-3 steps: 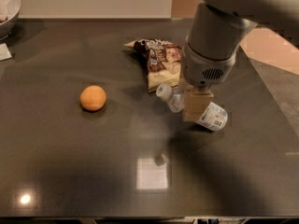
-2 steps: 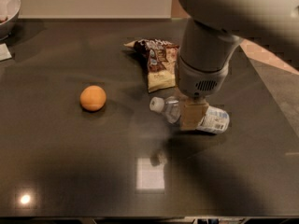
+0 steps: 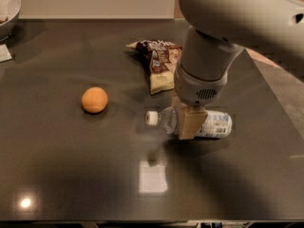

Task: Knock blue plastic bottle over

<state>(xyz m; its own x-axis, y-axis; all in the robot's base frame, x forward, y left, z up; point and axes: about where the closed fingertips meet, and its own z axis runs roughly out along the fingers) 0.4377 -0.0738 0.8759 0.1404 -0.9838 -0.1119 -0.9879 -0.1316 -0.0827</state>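
Note:
The blue plastic bottle [image 3: 213, 124] lies on its side on the dark table [image 3: 71, 165], its white cap [image 3: 152, 118] pointing left and its label end to the right. My gripper [image 3: 191, 122] hangs straight down from the big white arm [image 3: 209, 65] and sits right over the middle of the bottle, covering part of it. A tan finger [image 3: 192, 123] shows in front of the bottle.
An orange ball [image 3: 94, 99] rests to the left of the bottle. A crumpled chip bag [image 3: 159, 61] lies just behind the arm. A bowl [image 3: 8, 8] stands at the far left corner, with a small white item [image 3: 4, 52] below it. The table's right edge runs diagonally.
The bottle has rolled flatter, with its cap now further left and low. The arm and gripper shifted slightly left and toward the camera.

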